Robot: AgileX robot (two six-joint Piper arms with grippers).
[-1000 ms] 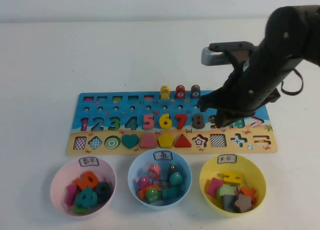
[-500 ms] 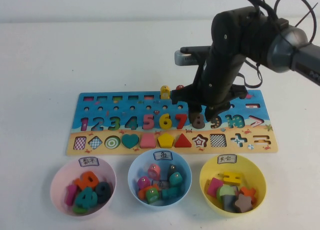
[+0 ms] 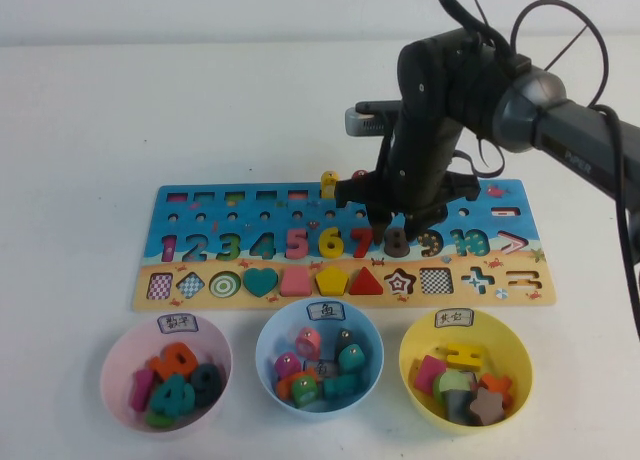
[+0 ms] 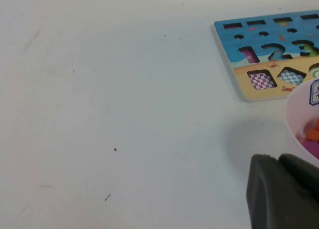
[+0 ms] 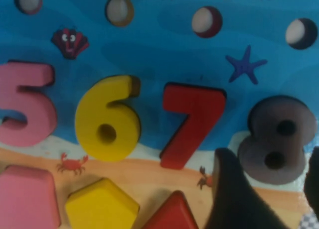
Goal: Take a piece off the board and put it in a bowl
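1. High view: the right end effector point(image 3: 397, 223) hangs over the board point(image 3: 200, 215), fingers spread wide astride the piece point(image 3: 397, 243).
2. The piece sits in its slot between the red 7 point(image 3: 362, 242) and the 9 point(image 3: 431, 243).
3. The bowl point(image 3: 120, 365) stands at the board's 7 o'clock on the worktop point(image 3: 120, 120).
4. The left end effector point(image 4: 281, 194) rests beside the bowl; its fingers are closed.

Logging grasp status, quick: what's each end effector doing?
Left end effector: parked beside the pink bowl; closed.
Right end effector: open, empty, straddling the 8.
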